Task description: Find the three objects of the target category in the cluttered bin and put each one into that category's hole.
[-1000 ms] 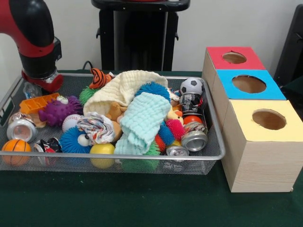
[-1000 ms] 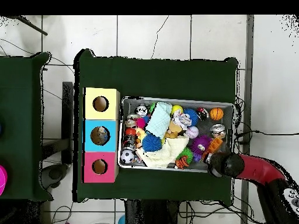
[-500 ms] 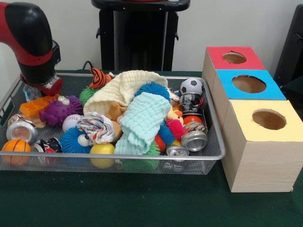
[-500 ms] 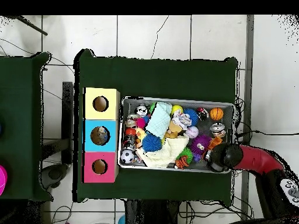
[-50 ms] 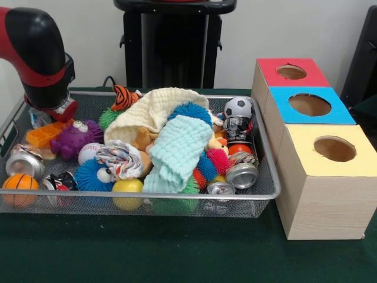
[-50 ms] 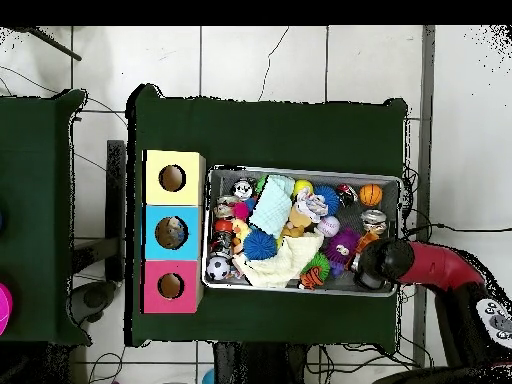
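The wire mesh bin [image 5: 268,191] is packed with toys, cloths and cans. My gripper [image 5: 48,109] hangs over its far left corner, above an orange plastic piece [image 5: 41,134] and beside a purple spiky toy [image 5: 73,138]. Its tips are hidden under the red and black wrist. From above, the gripper [image 6: 380,262] covers the bin's lower right corner. A silver can [image 5: 22,162] and a basketball [image 5: 19,183] lie at the front left. More cans [image 5: 241,174] and a soccer ball [image 5: 239,107] sit at the right end. Red [image 5: 291,72], blue [image 5: 309,105] and yellow [image 5: 334,148] holes top the boxes.
A cream cloth [image 5: 156,109] and a mint cloth [image 5: 177,150] are draped over the middle pile. A yellow ball [image 5: 127,187], a baseball [image 5: 87,152] and a tiger toy [image 5: 125,97] are also in the bin. The boxes stand hard against the bin's right side.
The arm has moved only slightly and is still over the bin's corner. The silver can at the front left has shifted a little leftward.
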`<state>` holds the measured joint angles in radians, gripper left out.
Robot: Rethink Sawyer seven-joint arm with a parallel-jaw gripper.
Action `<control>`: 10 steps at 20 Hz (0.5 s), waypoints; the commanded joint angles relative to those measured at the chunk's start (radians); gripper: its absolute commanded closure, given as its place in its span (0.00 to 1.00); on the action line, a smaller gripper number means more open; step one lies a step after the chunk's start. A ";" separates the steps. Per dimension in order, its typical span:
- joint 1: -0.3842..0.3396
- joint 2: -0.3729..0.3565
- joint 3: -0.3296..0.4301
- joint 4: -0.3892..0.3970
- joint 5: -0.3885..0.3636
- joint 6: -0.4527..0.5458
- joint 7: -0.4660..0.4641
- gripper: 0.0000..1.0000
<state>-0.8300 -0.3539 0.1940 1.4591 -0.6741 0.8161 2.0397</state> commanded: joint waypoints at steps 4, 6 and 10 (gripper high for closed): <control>0.051 0.030 0.188 -0.162 0.055 -0.332 0.053 1.00; 0.062 0.017 0.181 -0.160 0.056 -0.318 0.060 1.00; 0.058 0.008 0.184 -0.138 0.055 -0.363 0.075 0.00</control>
<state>-0.8210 -0.3662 0.1927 1.4481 -0.6762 0.8050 2.0397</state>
